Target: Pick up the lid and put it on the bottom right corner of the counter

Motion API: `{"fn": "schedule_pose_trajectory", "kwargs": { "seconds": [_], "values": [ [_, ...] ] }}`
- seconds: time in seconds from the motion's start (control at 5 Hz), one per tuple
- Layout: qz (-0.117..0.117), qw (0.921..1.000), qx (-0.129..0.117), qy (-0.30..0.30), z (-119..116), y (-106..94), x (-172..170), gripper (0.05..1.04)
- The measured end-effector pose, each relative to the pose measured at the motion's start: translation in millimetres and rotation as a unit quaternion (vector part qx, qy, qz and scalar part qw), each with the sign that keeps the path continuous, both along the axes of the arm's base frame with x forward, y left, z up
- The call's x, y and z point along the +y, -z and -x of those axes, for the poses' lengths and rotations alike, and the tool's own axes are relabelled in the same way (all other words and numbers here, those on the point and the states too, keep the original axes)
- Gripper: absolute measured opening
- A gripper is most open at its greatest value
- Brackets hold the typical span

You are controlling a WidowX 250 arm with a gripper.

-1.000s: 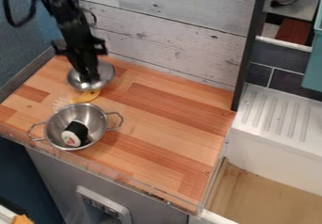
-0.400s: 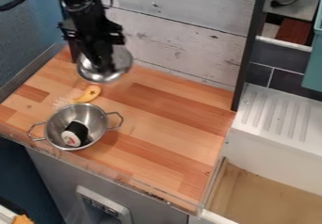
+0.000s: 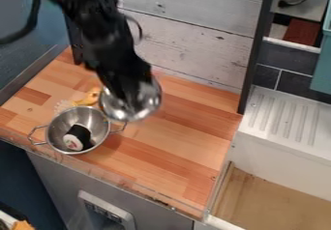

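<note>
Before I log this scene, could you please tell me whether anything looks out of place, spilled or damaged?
Nothing stands out: I see no spill or damage. The metal lid is tilted in the claw, which suits the task. The toy sushi roll lies inside the pot, normal enough for a toy kitchen.

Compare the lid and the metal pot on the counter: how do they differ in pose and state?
The lid is held up by the gripper, while the pot rests on the counter.
The pot stands upright with its mouth open and a toy sushi roll inside; the lid hangs over the counter with nothing visible in it.
Both are round, shiny and silver-coloured.
</note>
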State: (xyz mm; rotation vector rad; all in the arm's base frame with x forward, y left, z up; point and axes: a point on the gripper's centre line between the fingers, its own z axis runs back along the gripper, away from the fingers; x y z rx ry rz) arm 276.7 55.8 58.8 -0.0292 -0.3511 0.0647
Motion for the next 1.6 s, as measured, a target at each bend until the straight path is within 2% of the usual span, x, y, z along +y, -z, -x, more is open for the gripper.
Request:
{"fn": "schedule_pose_trajectory", "kwargs": {
  "seconds": [0.2, 0.6, 1.0, 1.2, 1.4, 1.6],
  "values": [
    [0.003, 0.9999, 0.007, 0.011, 16, 16.0, -10, 0.28],
    [0.022, 0.9975, 0.027, 0.061, 31, 57.3, -33, 0.28],
    [-0.003, 0.9942, 0.039, 0.1, 29, 79.0, -52, 0.28],
    [-0.007, 0.9928, 0.054, 0.107, 31, 85.2, -53, 0.335],
    [-0.004, 0.9921, 0.061, 0.11, 33, 87.8, -54, 0.563],
    [-0.01, 0.992, 0.068, 0.106, 34, 85.7, -51, 0.864]
  ]
}}
